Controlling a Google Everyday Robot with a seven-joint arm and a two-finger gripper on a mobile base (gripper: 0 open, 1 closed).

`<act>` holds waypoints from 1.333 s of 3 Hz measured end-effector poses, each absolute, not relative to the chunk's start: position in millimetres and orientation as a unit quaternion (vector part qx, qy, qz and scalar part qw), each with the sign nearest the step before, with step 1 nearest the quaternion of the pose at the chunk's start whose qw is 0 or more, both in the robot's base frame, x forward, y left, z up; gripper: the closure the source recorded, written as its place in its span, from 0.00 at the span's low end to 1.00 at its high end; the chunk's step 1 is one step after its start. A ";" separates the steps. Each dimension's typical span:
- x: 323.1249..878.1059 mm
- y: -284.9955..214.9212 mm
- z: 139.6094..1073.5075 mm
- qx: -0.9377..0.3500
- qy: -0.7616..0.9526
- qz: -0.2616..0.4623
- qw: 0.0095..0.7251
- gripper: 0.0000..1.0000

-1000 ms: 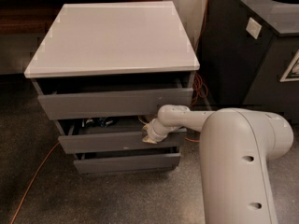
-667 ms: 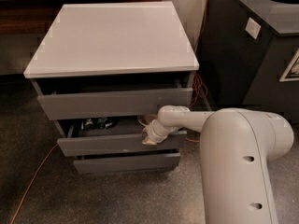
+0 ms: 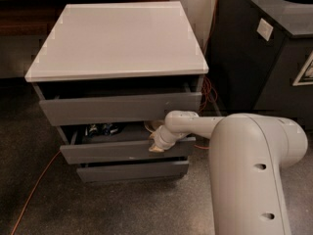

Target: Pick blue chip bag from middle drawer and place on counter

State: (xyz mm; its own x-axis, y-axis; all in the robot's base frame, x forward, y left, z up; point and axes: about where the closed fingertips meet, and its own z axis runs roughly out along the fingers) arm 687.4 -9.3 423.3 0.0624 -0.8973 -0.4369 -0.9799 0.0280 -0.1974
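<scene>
Inside the grey middle drawer (image 3: 122,151) lies a crumpled dark-blue foil chip bag (image 3: 100,129); my pincer (image 3: 157,146) is at the drawer front, and I cannot tell its state.

Smooth, matt light-grey counter (image 3: 122,38) slab on a cabinet with plain matt grey drawer fronts, the middle drawer (image 3: 117,152) among them. Inside that drawer, below the counter's front edge toward its left corner, the blue chip bag (image 3: 100,129) looks like crinkled, shiny foil. The gripper (image 3: 157,145) is off-white and plastic-looking, and sits at the drawer's lip under the counter's front-right corner. It extends from a smooth cream arm (image 3: 254,170) shell with a soft sheen. Beyond the right edge stands a bin (image 3: 254,58) in matt black. The floor (image 3: 29,146) is grey, speckled and rough-looking.
</scene>
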 end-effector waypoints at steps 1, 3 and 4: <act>666.2 -8.0 427.9 -0.685 0.680 0.105 0.241 1.00; 667.0 -8.1 428.0 -0.685 0.680 0.105 0.241 1.00; 635.8 -3.3 432.5 -0.676 0.681 0.123 0.253 1.00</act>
